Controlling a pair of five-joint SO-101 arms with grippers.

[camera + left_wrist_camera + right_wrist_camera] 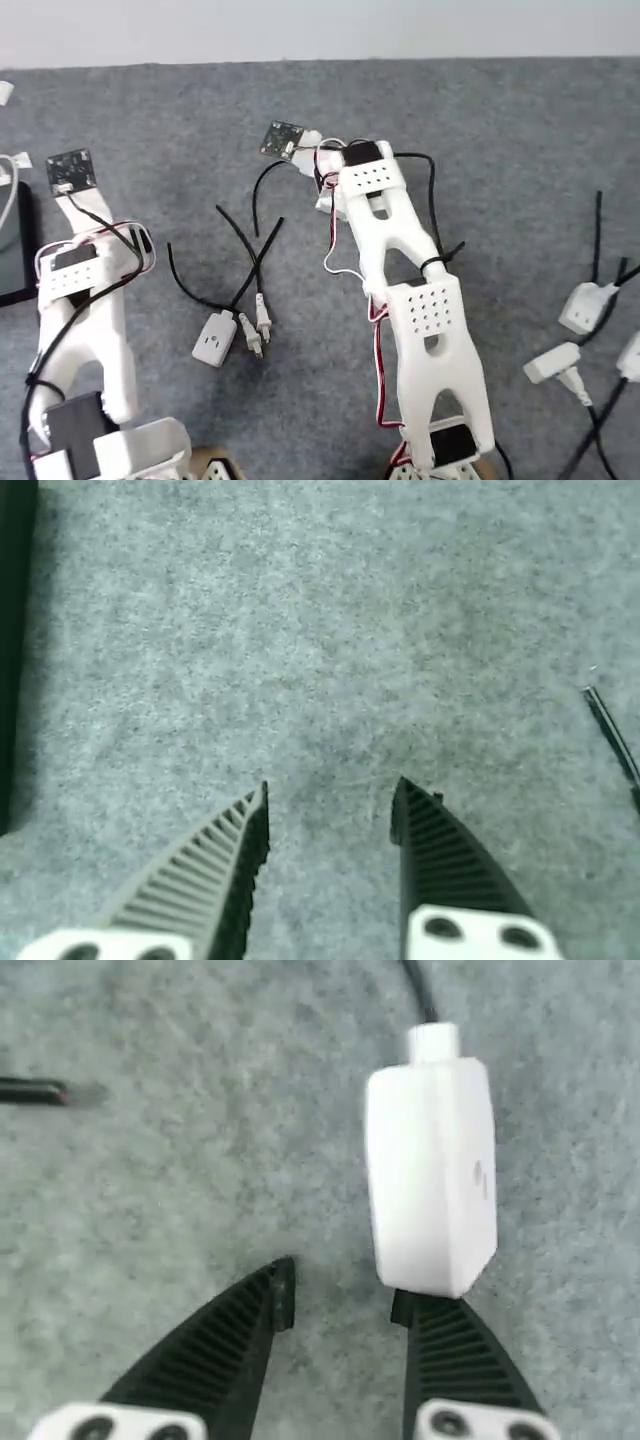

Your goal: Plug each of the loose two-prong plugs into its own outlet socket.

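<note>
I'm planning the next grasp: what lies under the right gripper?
Under the open right gripper: grey carpet, and a white outlet socket on a black cord beside one fingertip. What the socket covers cannot be seen.

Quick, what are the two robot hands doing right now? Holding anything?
Left gripper: open, holding nothing.
Right gripper: open, holding nothing; a white corded block lies just ahead of its jaws.
</note>
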